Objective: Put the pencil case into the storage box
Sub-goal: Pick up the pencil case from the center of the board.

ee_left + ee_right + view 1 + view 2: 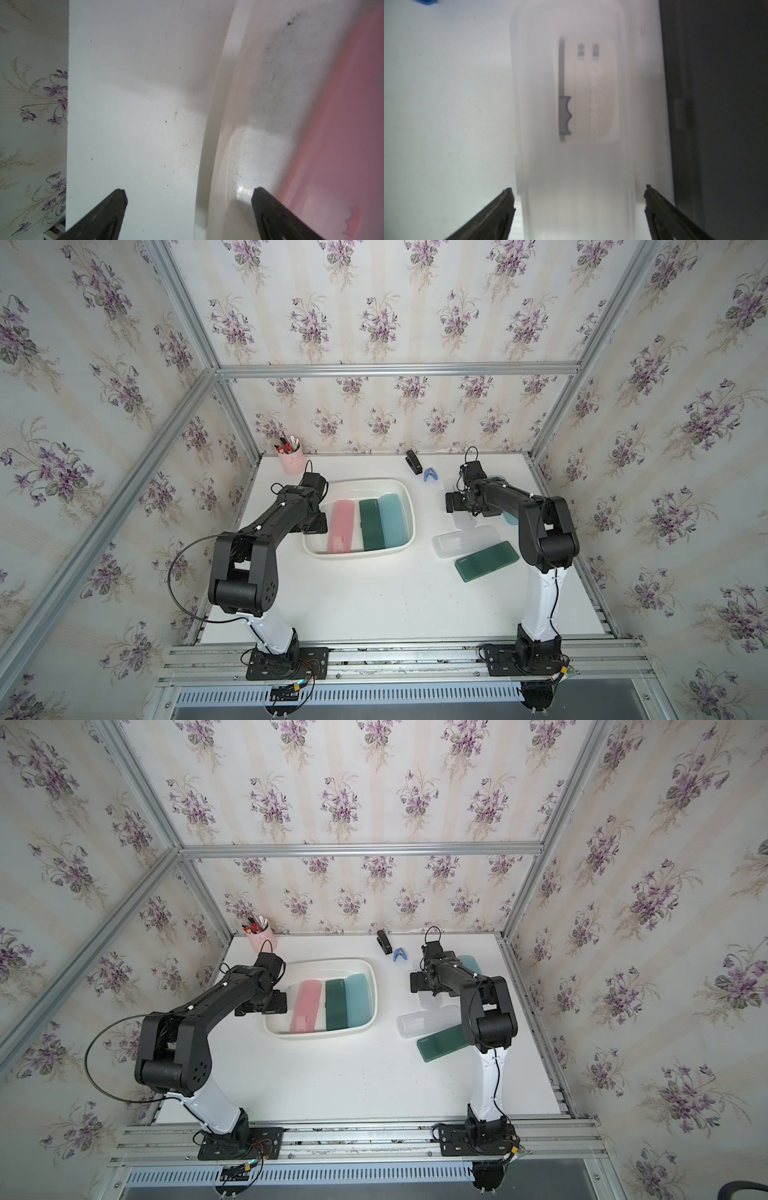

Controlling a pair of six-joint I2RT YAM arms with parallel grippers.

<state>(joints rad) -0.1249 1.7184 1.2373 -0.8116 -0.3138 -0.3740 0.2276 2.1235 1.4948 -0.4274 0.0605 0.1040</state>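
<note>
Grasp step: right claw (578, 188) gapes empty over the clear pencil case (571, 104) on the table (374, 593), right of centre; left claw (189, 190) open, empty, at the mid-frame storage box (409, 506) rim. Next, presumably: lower, close

I see soft, even light in both top views; wrist views blur close up, and glare spots the storage box (245, 158).

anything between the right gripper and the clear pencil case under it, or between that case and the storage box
Nothing visible. The right gripper, jaws open, hangs over the clear pencil case; only bare table lies between it and the storage box. The left gripper hovers open over the box's left rim.
</note>
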